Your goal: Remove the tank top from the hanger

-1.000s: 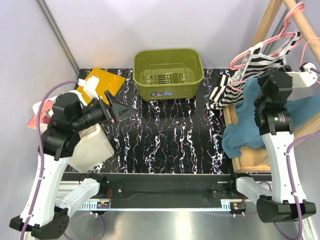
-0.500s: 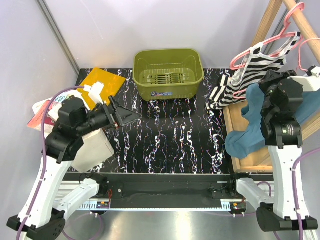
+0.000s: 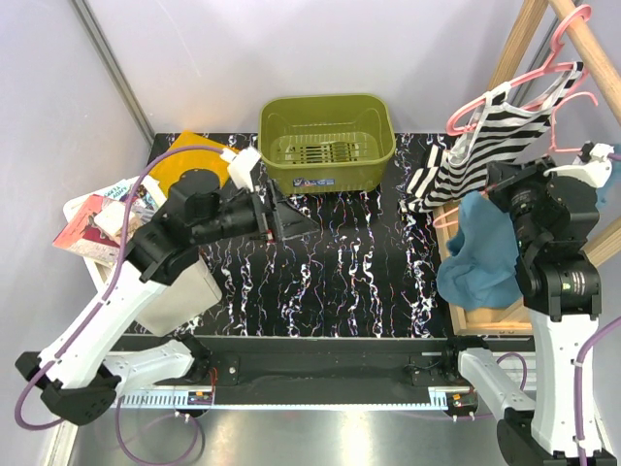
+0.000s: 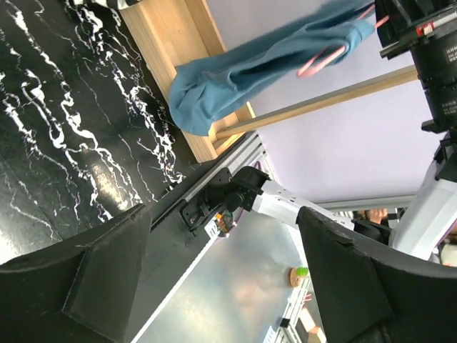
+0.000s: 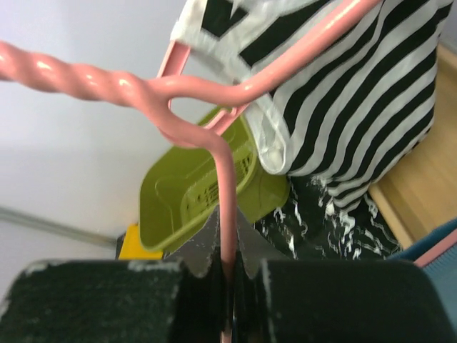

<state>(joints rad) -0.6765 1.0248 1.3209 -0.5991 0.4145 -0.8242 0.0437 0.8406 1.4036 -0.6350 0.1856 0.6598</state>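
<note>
A black-and-white striped tank top [image 3: 485, 136] hangs on a pink hanger [image 3: 466, 112] from the wooden rack at the right; it also shows in the right wrist view [image 5: 357, 107]. A blue garment [image 3: 480, 248] hangs bunched just left of my right wrist, with a pink hanger bar showing inside it [image 4: 321, 61]. My right gripper [image 5: 228, 268] is shut on a pink hanger rod [image 5: 227, 207]; in the top view [image 3: 497, 183] the blue cloth partly hides it. My left gripper [image 3: 291, 221] is open and empty above the table's middle, pointing right [image 4: 225, 279].
A green basket [image 3: 326, 141] stands at the table's back centre. An orange sheet [image 3: 179, 160] lies back left, with a white box [image 3: 179, 291] and a magazine [image 3: 87, 214] at the left edge. A wooden frame [image 3: 485, 316] and sloping wooden beam [image 3: 592, 49] border the right side.
My left arm has swung right, from the left edge toward the table's middle. My right arm has shifted, and the blue garment has bunched up leftward with it.
</note>
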